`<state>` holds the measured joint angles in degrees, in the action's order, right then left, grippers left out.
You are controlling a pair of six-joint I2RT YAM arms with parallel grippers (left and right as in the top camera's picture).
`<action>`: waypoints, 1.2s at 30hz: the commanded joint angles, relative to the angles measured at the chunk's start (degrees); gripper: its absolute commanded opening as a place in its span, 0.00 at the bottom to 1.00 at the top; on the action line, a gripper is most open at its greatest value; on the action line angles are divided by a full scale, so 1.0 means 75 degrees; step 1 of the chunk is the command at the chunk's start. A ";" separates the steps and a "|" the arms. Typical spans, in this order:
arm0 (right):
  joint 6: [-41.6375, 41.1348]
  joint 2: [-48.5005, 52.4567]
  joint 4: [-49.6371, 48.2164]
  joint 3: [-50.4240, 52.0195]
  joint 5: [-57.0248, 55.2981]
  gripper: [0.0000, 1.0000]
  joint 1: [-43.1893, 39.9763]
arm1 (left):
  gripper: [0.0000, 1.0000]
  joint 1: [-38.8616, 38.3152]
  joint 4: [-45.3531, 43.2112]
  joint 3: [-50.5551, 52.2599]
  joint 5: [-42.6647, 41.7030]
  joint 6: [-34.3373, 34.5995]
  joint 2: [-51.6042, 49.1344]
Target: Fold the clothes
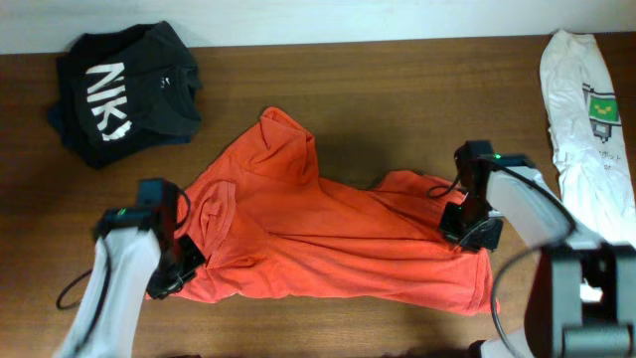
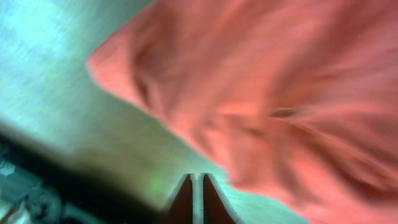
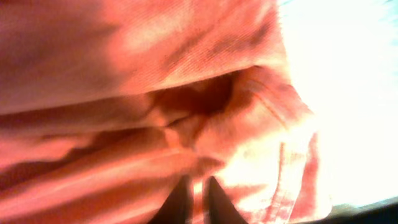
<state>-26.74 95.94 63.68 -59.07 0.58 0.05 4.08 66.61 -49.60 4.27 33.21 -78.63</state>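
The clothes in hand are an orange-red T-shirt, spread crumpled across the middle of the brown table. My left gripper is at the shirt's left edge. In the left wrist view its jaws stand almost together over bare table, nothing between them, with the blurred shirt up and to the right. My right gripper sits on the shirt's right end. In the right wrist view it is slightly open, with orange cloth showing in the narrow gap and all around.
A black garment with white lettering lies bunched at the back left. A white garment with a green print lies along the right edge. Bare wood shows behind the orange shirt.
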 commanded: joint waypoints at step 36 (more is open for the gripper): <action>0.1880 -0.0877 0.0495 -0.2218 0.0382 0.99 -0.0020 | 0.00 -0.1722 -0.7743 -0.2637 0.0009 -0.5555 -0.4371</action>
<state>-15.97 89.95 68.27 -73.21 2.81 0.03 -8.93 8.27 -68.90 3.51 -7.92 -116.27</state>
